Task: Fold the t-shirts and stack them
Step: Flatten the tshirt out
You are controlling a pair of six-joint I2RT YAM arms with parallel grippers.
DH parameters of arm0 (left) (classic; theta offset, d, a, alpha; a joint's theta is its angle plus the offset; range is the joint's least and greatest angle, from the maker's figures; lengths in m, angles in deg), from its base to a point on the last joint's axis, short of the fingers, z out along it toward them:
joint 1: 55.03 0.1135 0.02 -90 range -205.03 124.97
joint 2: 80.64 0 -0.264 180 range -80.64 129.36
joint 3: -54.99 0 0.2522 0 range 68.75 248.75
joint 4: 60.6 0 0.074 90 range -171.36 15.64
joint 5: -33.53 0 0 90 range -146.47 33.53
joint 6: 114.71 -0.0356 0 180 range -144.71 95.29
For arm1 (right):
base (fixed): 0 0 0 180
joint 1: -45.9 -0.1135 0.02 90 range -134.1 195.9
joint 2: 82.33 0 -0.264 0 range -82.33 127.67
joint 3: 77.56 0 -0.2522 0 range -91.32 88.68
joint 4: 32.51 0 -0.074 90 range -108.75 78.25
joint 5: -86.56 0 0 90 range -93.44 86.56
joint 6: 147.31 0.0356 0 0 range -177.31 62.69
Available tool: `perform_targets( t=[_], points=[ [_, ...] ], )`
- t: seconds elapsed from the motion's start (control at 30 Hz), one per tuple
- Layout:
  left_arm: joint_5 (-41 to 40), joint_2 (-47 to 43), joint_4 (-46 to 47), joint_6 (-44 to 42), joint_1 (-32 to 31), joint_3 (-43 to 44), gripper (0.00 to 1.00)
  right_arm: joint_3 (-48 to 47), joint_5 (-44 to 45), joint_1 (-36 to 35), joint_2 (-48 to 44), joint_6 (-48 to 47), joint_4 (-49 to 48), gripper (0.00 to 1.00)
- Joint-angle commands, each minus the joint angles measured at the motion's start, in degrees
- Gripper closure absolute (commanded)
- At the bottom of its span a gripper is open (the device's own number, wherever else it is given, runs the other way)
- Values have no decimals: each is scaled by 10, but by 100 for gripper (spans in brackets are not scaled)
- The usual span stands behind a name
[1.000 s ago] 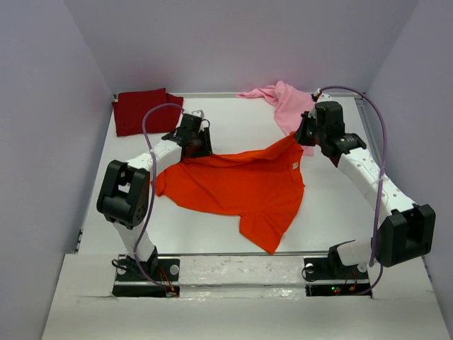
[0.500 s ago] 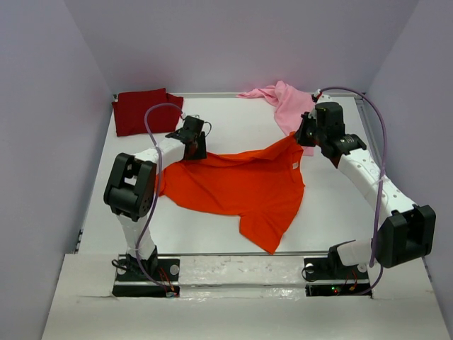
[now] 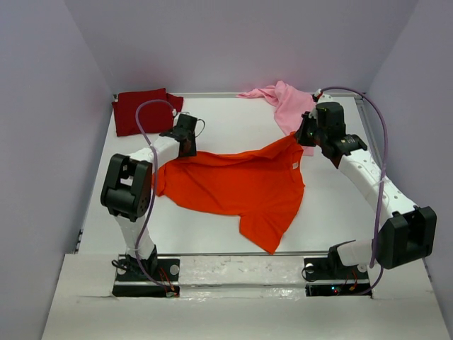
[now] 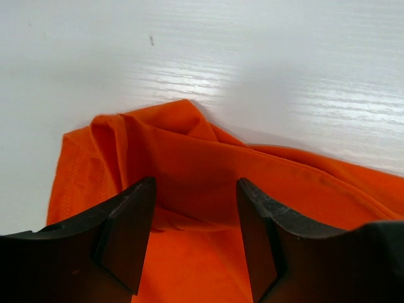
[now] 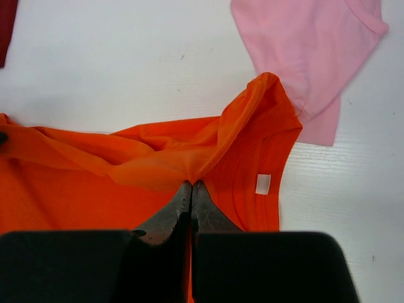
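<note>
Flattening of the orange t-shirt (image 3: 241,188) ahead of folding is judged to be the step in hand. The garment is lying spread but wrinkled at the middle of the tabletop (image 3: 340,212). A ridge of cloth beside the collar is being pinched by the right jaws, which are shut tight on it. The left jaws are being held apart over the shirt's bunched far-left corner, straddling the cloth without gripping it. The dark red t-shirt (image 3: 141,110) is lying folded at the far left corner, and the pink t-shirt (image 3: 287,103) is lying crumpled at the far right, close beside the orange collar. A closing of the left jaws on that corner is being called for next, so that the cloth can be drawn taut between the two arms.
</note>
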Motion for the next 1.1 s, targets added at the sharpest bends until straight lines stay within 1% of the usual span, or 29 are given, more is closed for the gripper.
perform_targets(
  t=[0.0, 0.13, 0.23, 0.4, 0.5, 0.73, 0.9, 1.07],
  points=[
    [-72, -45, -12, -15, 2, 5, 34, 2, 9, -1, -21, -6, -26, 100],
    [-91, -48, -22, -16, 7, -1, 34, 2, 11, -1, -20, -7, -26, 100],
    [-74, -63, -26, -9, 16, -17, 34, 2, 11, -1, -18, -7, -26, 100],
    [-46, -96, -19, -3, 51, -57, 34, 1, 14, -1, -18, -5, -27, 100],
    [-38, -98, -17, -1, 67, -65, 34, 1, 12, -1, -18, -4, -27, 100],
    [-39, -92, -17, 3, 74, -59, 34, 5, 7, -1, -14, -3, -30, 100],
    [-11, -91, -3, 7, 86, -54, 34, 4, 4, -1, -17, -3, -31, 100],
    [-7, -71, 5, 15, 100, -43, 35, 7, 0, -1, -16, -3, -30, 100]
  ],
)
